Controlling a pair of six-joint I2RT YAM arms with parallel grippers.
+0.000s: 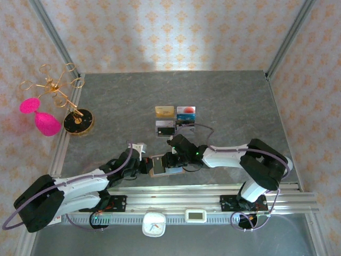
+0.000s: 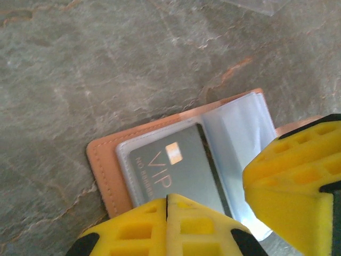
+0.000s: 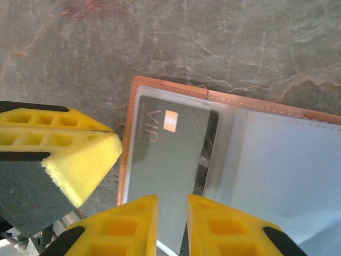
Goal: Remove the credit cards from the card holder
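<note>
Holding my left gripper [image 2: 167, 213] fully closed at the edge of the open card holder [image 2: 101, 160], which is lying near the table's [image 1: 240, 106] front edge. My right gripper [image 3: 171, 224] is sitting narrow at the sleeved grey VIP card [image 3: 165, 154]; I cannot tell if it's pinching. Several credit cards [image 1: 175, 120] are lying farther back.

We read this as robot test booth in lab, not home. Left arm [image 1: 80, 186] and right arm [image 1: 234, 154] bolted to aluminium rail [image 1: 176, 200] at edge of grey stone-look tabletop [image 1: 229, 101]. Bare aluminium posts [image 1: 53, 32] frame wallpapered panels [image 1: 176, 32]. We note staged props: gold wire stand [image 1: 53, 88], small white clock [image 1: 154, 224].
</note>
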